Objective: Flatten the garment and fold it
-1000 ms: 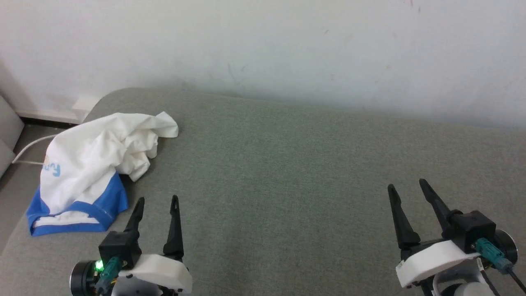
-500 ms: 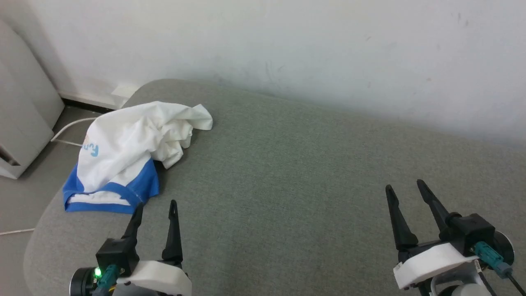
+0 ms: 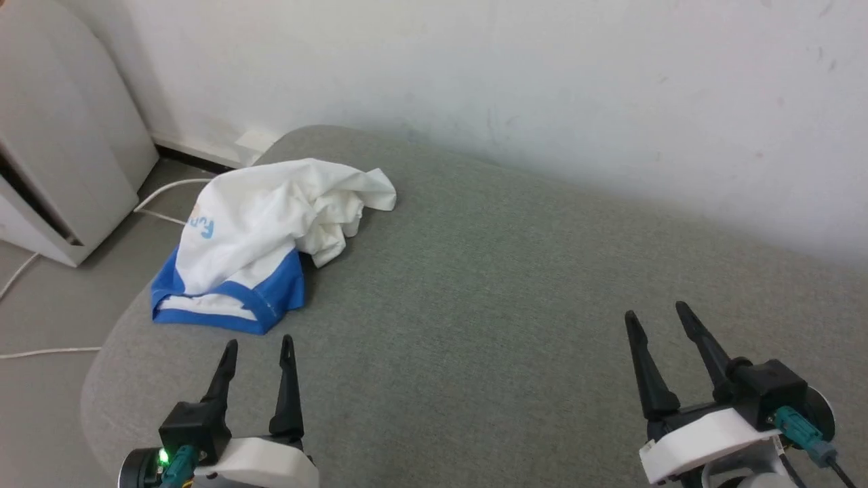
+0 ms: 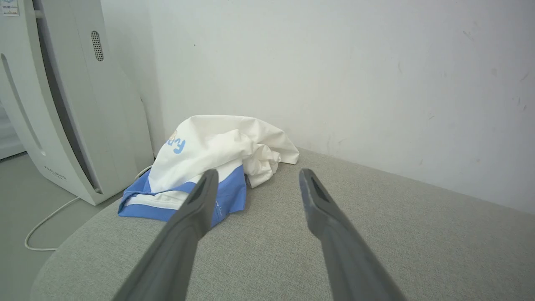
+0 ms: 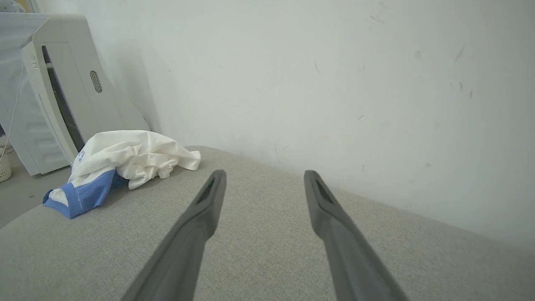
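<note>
The garment (image 3: 258,237) lies as a crumpled heap on the far left corner of the grey cushion (image 3: 488,305), close to the cushion's rounded edge. Its long axis runs diagonally over this corner. The end with the blue band (image 3: 230,308) points to the near left edge of the cushion, and the bunched white end (image 3: 369,193) points to the far side, where the wall (image 3: 515,81) meets the cushion. The light-blue lettering (image 3: 203,227) sits on the side of the heap that faces off the cushion's left edge.

The left gripper (image 3: 260,340) is over the near left part of the cushion, near the blue band but not touching it. Its jaws are spread apart and hold nothing. The right gripper (image 3: 654,309) is over the near right part of the cushion, well apart from the garment, also with spread and empty jaws.

Compared with one second ago, the whole head picture has shifted, so the camera has turned. A white appliance (image 3: 61,156) beyond the cushion's left edge now comes into view. The garment keeps the same folds and the same corner, and both grippers keep the same spread.
</note>
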